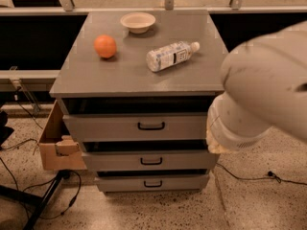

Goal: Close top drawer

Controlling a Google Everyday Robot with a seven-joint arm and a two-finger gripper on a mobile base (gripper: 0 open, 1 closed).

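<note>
Top drawer point(139, 127) under the counter point(96, 75) sticks out a little, not shut yet. My pincer point(214, 145) sits just right of the drawer fronts; can't tell its state. The whole push is left.

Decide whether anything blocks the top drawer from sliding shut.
Nothing visible does: the top drawer stands slightly out, with only a dark gap above its front. The gripper is at the right edge of the cabinet, beside that front.
</note>
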